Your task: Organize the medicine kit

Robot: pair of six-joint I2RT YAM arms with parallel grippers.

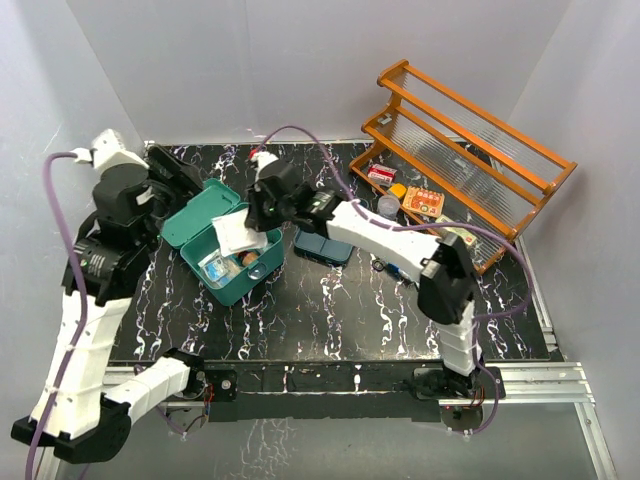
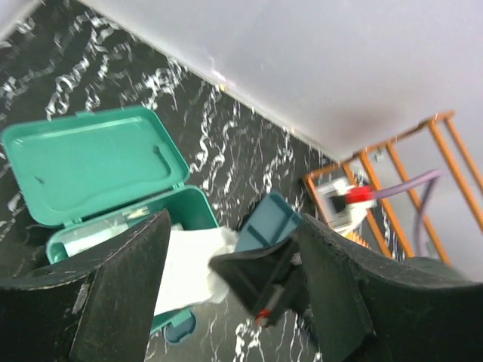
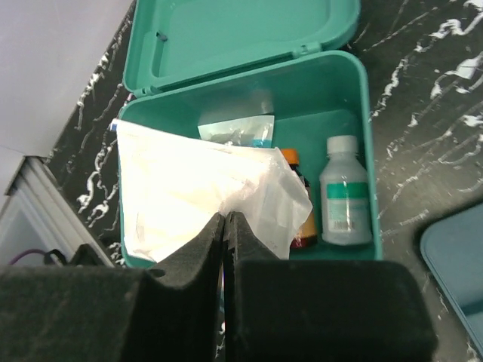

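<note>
Pouch, limp and light, over open medicine kit
We see the right gripper shut on its crumpled edge, kit beneath the jaws; left gripper gapes, seemingly empty.

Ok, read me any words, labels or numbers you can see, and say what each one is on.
Nothing can be read here.
Label on the white bottle in the kit: blurred.
Print on the orange box and red box by the rack: too small.
Faint marks on the packet in the right hand: unreadable.
</note>
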